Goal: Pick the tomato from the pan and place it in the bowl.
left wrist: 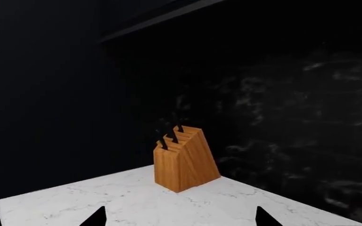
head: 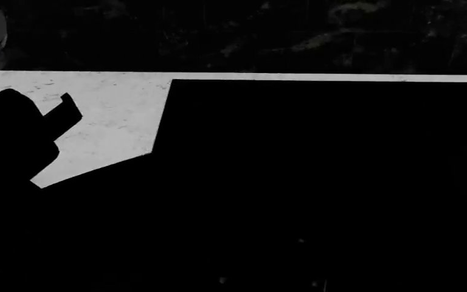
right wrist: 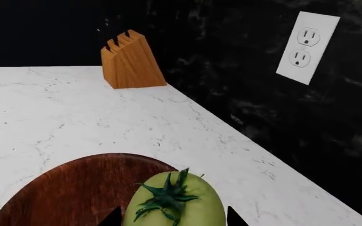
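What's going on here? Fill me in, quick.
The right pincer holds the tomato just above the wooden bowl on the white marble counter, so the drop into the bowl looks close. The left pincer is empty and open, facing a knife block by the dark wall. The head view is mostly black, and the pan can't be made out.

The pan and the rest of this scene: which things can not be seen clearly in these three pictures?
- Pan: not made out in any view; the head view is almost entirely black.
- Bowl: right wrist view only, cut off by the bottom edge and partly covered by the tomato.
- Right gripper: only two dark fingertips flank the tomato; contact cannot be told.
- Left gripper: only two fingertips at the frame edge, apart, nothing between them.
- Knife block: knife handles too dark to count.
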